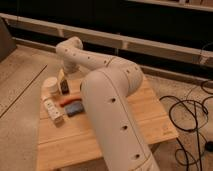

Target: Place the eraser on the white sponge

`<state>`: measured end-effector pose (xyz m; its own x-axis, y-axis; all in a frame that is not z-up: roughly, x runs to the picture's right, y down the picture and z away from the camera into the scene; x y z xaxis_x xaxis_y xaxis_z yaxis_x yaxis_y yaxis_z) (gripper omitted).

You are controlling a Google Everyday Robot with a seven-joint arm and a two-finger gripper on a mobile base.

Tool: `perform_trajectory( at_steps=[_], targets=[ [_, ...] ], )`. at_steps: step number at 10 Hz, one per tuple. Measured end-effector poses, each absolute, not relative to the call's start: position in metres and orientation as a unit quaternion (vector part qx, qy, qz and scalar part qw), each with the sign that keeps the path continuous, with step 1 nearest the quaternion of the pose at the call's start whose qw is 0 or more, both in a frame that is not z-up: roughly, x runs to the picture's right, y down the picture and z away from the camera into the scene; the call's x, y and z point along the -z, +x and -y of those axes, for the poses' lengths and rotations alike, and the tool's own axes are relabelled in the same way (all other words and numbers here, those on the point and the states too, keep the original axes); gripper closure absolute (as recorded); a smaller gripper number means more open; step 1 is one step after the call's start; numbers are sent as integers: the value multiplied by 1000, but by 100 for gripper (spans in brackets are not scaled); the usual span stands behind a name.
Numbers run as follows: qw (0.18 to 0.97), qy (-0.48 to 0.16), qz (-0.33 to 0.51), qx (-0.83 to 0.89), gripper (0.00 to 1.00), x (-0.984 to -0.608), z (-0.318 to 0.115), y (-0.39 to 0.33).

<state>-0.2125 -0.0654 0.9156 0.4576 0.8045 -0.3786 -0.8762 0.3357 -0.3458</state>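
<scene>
The white sponge (54, 111), a flat oblong block with dark spots on top, lies near the left edge of the wooden table (145, 120). A small blue block (75, 109), which I take for the eraser, lies just right of the sponge and apart from it. My gripper (63, 86) hangs at the far left of the table, behind the blue block and beside a white upright cylinder (50, 85). My arm's big white link (112, 115) covers the middle of the table.
A thin orange-red thing (68, 100) lies between the gripper and the blue block. Black cables (192, 120) lie on the floor to the right of the table. A dark wall with a pale ledge (150, 42) runs behind.
</scene>
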Motion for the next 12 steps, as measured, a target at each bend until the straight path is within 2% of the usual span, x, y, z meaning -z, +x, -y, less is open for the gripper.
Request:
perform_trajectory(
  at_steps=[5, 12],
  targets=[
    [801, -271, -107, -523, 22, -946, 65, -219],
    [794, -290, -173, -505, 22, -984, 34, -220]
  ],
)
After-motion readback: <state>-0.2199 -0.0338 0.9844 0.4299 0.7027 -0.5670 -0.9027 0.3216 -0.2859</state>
